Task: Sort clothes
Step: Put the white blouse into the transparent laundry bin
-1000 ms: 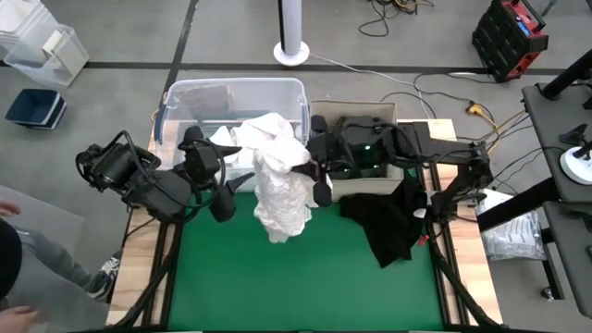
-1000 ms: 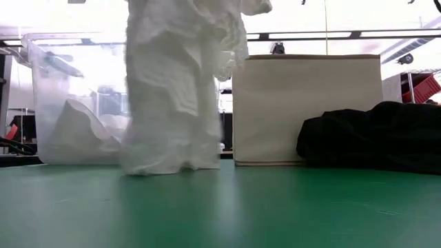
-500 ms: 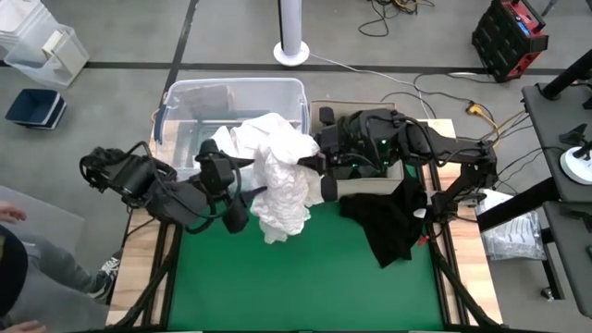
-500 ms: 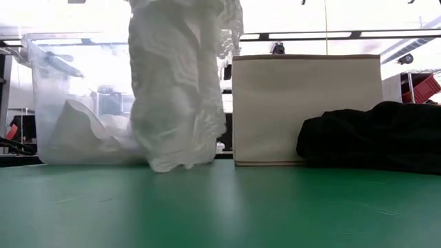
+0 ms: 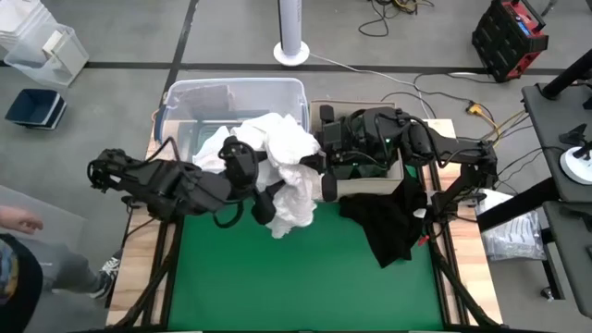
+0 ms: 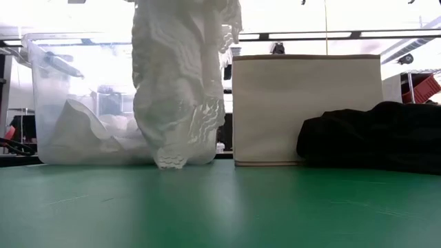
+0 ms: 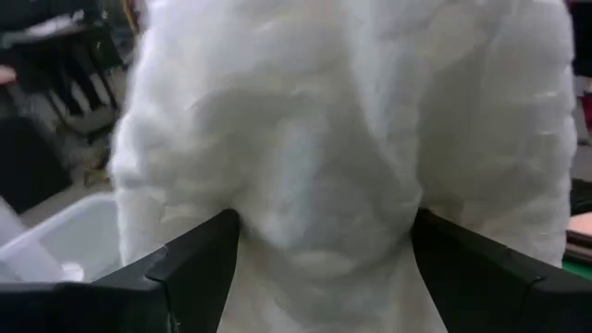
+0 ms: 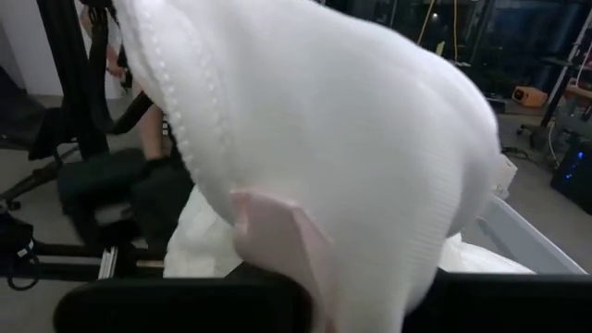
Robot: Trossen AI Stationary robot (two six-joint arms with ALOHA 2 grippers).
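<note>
Now one white garment hanging; one black garment on mat.

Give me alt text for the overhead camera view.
Both grippers, left and right, meet at a white garment lifted beside a clear bin. A black garment lies on the green mat, partly in front of a beige box.
</note>
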